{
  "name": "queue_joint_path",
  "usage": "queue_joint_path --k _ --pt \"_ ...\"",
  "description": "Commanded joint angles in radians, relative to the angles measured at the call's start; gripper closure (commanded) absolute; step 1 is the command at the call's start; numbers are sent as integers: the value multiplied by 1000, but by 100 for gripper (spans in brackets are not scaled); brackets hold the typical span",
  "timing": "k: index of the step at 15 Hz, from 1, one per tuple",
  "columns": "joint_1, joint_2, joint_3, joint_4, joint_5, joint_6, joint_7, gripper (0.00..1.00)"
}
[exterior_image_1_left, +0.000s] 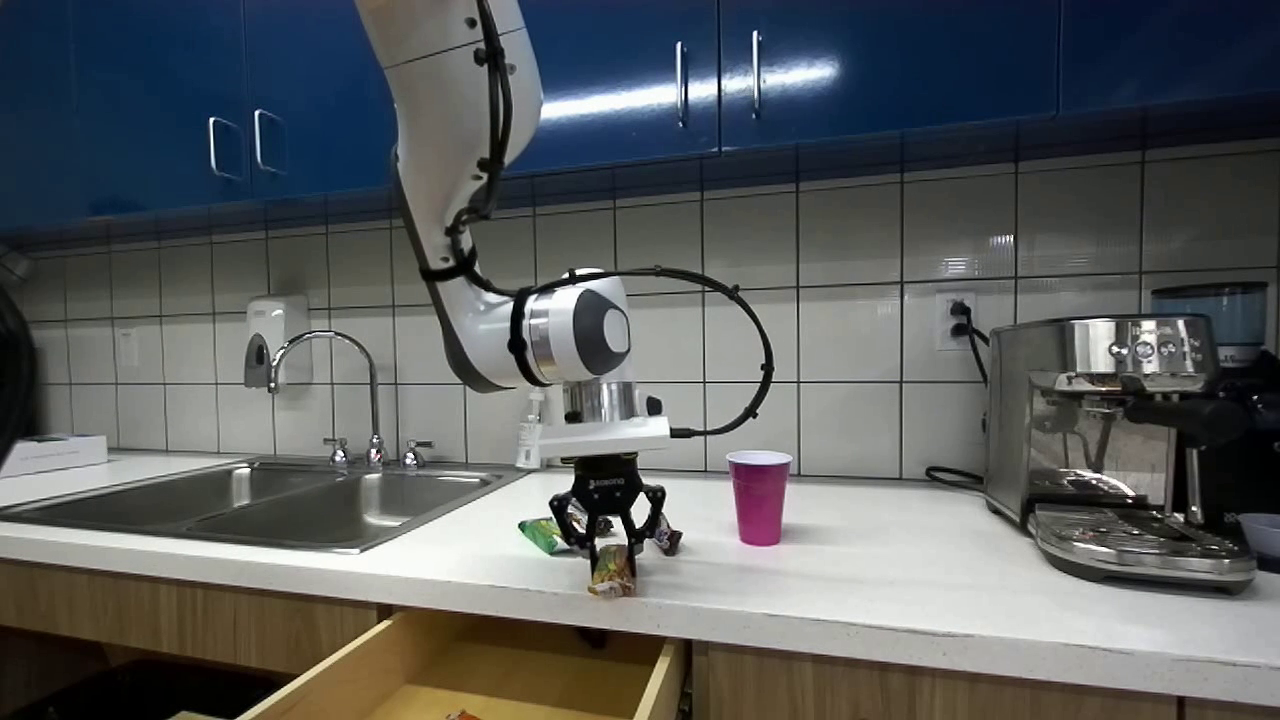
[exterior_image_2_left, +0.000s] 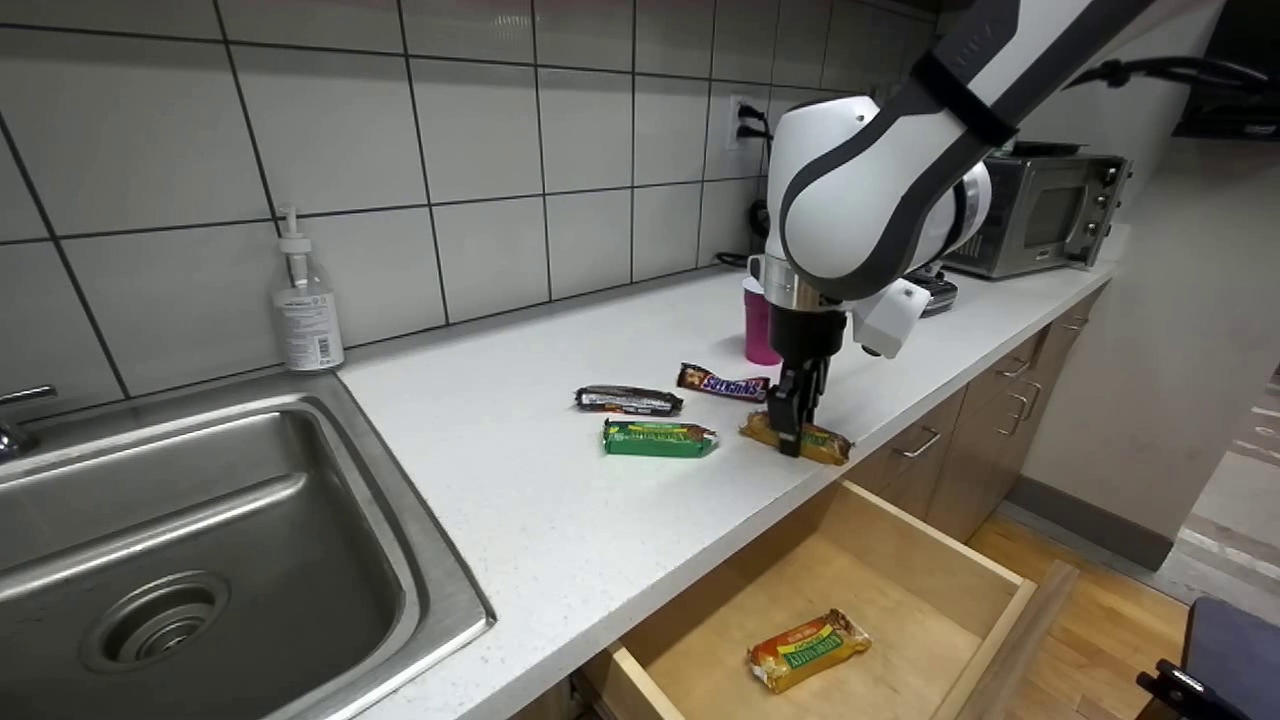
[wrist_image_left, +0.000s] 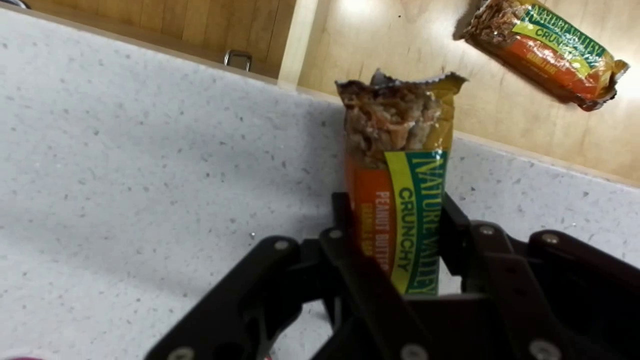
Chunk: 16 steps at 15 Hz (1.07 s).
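Where the fingers (wrist_image_left: 342, 212) reach down, counter (exterior_image_2_left: 560, 530): white, speckled surface directly beneath their tips.
Arm (exterior_image_1_left: 465, 120): white and dark grey, rising above the fingers.
Sink (exterior_image_2_left: 450, 605): steel, well to one side of the fingers.
Drawer (exterior_image_2_left: 905, 600): pulled out, below the fingers, past the counter's front edge.
Coffee machine (exterior_image_1_left: 1025, 430): well apart from the fingers, on the side away from the sink.
Gripper (exterior_image_1_left: 612, 565): pads pressed to both long sides of the held granola bar (wrist_image_left: 397, 190), narrow gap filled by it.
Cup (exterior_image_1_left: 761, 500): pink, upright, behind the fingers.
Held granola bar: orange wrapper, between the fingers, printed face toward the gripper.
Drawer granola bar (exterior_image_2_left: 808, 650): flat on the drawer floor, lower than the fingers.
Green granola bar (exterior_image_2_left: 658, 440): near the fingers, sink side.
Dark bar (exterior_image_2_left: 628, 401): beyond the green one, farther from the fingers.
Chocolate bar (exterior_image_2_left: 722, 383): just behind the fingers.
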Motion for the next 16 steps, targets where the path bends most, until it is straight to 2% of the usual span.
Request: queue_joint_path --k 1,8,13,16 --pt "-21 -40 22 2 19 -40 -47 83" --pt "-21 -127 37 -45 25 -76 -116 83" --pt "-17 -204 48 -119 20 -83 -257 83" --pt "-12 -246 58 -160 31 -96 -384 83"
